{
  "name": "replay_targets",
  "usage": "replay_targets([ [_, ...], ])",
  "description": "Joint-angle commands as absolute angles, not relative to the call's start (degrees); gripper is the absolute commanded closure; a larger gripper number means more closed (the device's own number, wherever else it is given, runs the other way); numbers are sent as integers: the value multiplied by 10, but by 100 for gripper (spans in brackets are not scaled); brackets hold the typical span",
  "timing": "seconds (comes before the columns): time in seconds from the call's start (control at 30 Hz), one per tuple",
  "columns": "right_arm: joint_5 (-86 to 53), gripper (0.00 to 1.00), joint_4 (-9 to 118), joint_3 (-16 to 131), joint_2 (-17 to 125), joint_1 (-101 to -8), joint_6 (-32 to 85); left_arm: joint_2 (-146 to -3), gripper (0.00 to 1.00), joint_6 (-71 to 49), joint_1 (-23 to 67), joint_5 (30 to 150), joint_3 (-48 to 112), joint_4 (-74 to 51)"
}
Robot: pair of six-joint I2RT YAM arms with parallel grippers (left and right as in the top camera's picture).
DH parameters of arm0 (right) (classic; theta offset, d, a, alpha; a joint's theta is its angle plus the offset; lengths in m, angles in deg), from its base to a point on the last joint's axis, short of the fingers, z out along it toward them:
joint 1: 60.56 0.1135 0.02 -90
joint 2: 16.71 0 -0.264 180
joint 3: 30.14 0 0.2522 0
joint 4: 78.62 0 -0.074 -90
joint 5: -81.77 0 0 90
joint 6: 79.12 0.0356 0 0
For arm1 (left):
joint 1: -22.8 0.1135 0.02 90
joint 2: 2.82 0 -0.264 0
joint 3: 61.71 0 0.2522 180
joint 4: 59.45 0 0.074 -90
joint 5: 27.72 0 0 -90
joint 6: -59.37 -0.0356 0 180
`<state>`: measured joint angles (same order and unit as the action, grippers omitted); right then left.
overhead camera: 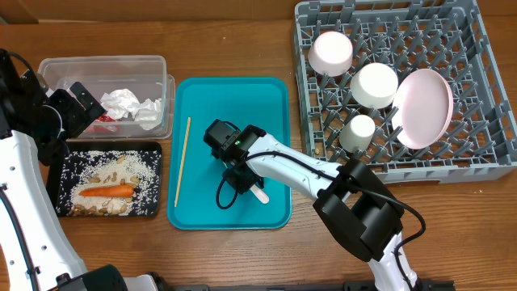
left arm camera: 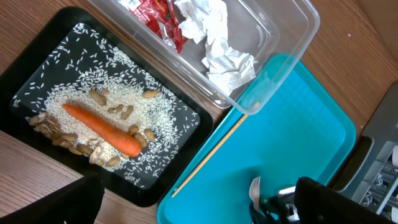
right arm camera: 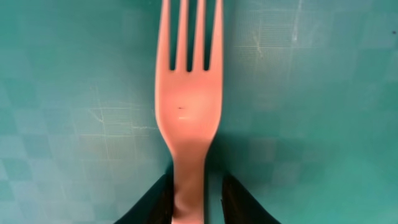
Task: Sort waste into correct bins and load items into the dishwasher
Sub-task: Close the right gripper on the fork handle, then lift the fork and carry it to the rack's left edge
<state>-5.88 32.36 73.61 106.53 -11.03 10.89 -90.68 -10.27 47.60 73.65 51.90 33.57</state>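
A pink fork [right arm camera: 186, 112] lies flat on the teal tray [overhead camera: 230, 97], tines pointing away from my right gripper [right arm camera: 198, 199]. The right fingers straddle its handle; the left finger touches it and a thin gap shows at the right finger. In the overhead view the right gripper [overhead camera: 234, 166] is low over the tray's middle, with the fork's handle [overhead camera: 258, 194] sticking out beside it. The fork's tines also show in the left wrist view [left arm camera: 254, 188]. My left gripper [left arm camera: 196, 199] is open and empty, above the clear bin's front edge.
A wooden chopstick [overhead camera: 182, 162] lies along the tray's left side. A clear bin [overhead camera: 105, 65] holds crumpled paper and red wrappers. A black tray [overhead camera: 56, 174] holds rice, peanuts and a carrot [overhead camera: 107, 191]. The grey dish rack [overhead camera: 485, 153] holds three white cups and a pink bowl [overhead camera: 424, 109].
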Motion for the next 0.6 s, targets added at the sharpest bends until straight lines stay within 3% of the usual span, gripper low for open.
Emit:
replay_targets([
  [0.0,-53,76,318,739,1090,-109,111,-897,0,-107,475,743,530,336],
  [0.17,-51,84,315,741,1089,-107,111,-897,0,-107,475,743,530,336],
  [0.4,-51,87,305,749,1087,-109,111,-897,0,-107,475,743,530,336],
  [0.47,-51,96,304,750,1087,-108,111,-897,0,-107,475,743,530,336],
  [0.57,-51,96,294,760,1087,-109,111,-897,0,-107,475,743,530,336],
])
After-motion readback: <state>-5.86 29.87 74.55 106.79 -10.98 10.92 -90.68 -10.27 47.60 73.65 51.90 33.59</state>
